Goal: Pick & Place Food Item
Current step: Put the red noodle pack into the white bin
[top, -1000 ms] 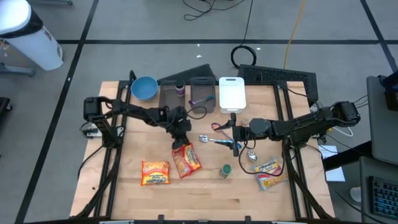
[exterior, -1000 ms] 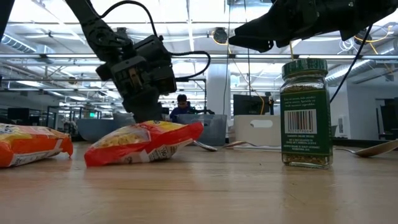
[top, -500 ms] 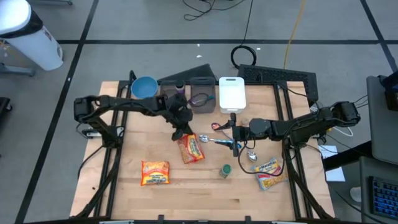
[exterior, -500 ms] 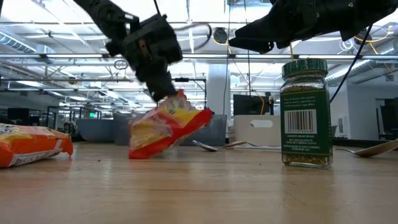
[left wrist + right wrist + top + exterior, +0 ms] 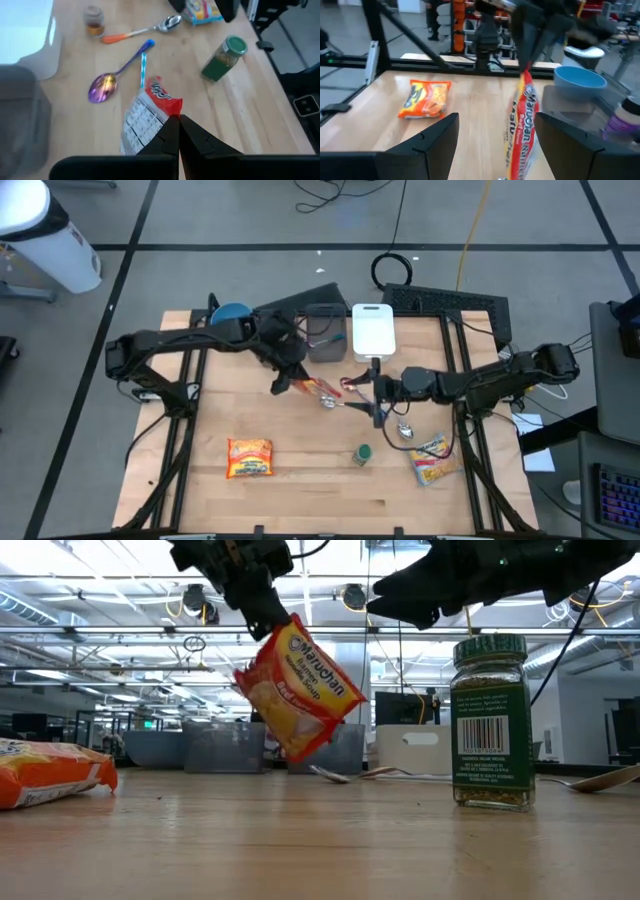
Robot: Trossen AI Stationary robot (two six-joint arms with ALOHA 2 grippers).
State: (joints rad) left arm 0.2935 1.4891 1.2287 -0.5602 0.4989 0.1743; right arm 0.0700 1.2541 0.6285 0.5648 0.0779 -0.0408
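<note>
My left end effector [image 5: 262, 602] is clamped shut on one short edge of the ramen packet [image 5: 296, 688], and the packet hangs below it, clear of the counter [image 5: 300, 490] — nothing of it touches the wood in the low view. Its long axis runs down and away from my fingertips, tilted, not plumb, so the free end swings lowest. In the high view the packet [image 5: 308, 387] hangs just in front of the grey bins [image 5: 322, 332], which stand at the far edge beside the white container [image 5: 372, 330] and the blue bowl [image 5: 232, 315].

The move to come turns, I judge, on this: the load trails beneath my grip, so wherever I carry it, the hanging end arrives first and lower than my fingers. If a bin is the goal, it lies a short way beyond the packet, and my left arm is the one already holding it.

The packet is a soft, crinkled pouch, yellow and red with printed lettering; its back panel [image 5: 141, 120] shows white with small print from my wrist.

My right end effector [image 5: 377, 392] waits just right of the packet with its fingers spread apart, over the spoons [image 5: 350, 404]. A second orange packet [image 5: 249, 457] lies nearer the front edge — well apart from the one I hold — and the green spice jar [image 5: 490, 722] stands upright to the right of that.
</note>
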